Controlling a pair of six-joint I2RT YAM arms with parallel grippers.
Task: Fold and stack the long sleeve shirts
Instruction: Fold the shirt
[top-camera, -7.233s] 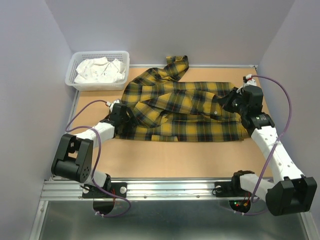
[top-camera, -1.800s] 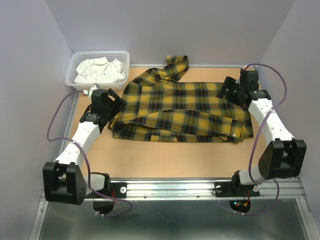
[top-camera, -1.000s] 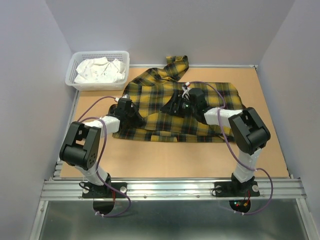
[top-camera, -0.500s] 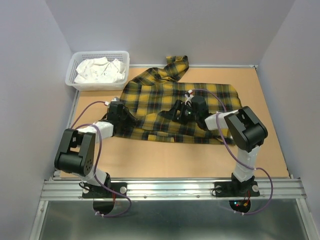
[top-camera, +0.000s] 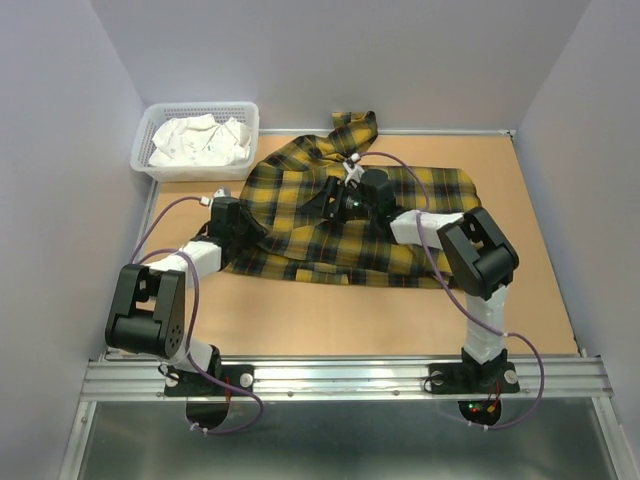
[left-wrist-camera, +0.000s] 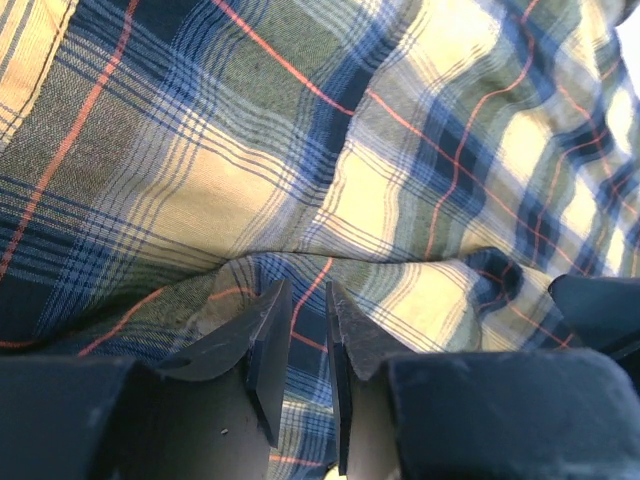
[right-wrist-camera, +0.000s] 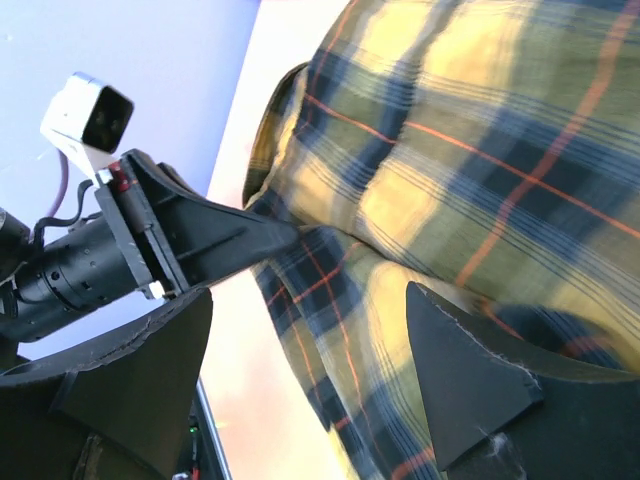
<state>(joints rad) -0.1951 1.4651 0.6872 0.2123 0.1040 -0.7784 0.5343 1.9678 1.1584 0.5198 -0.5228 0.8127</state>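
Yellow plaid flannel shirt (top-camera: 300, 250) lies spread flat on the worktop (top-camera: 350, 320), its sleeve bunched at the far edge. Left tool (top-camera: 240, 224) is at the shirt's left edge. In the left wrist view its fingers (left-wrist-camera: 268, 345) are nearly together with a fold of plaid between them, not yet pinched. Right tool (top-camera: 328, 197) is over the shirt's middle with its jaws spread wide and nothing in them. Can't tell whether its fingers (right-wrist-camera: 470, 375) touch the cloth.

Versus half a second ago:
- The right tool has moved left across the shirt.
- The left tool has shifted slightly up and left along the edge.
- The shirt outline looks much the same.

White basket (top-camera: 190, 172) with white cloth (top-camera: 200, 140) sits at the far left corner, just beside the shirt.
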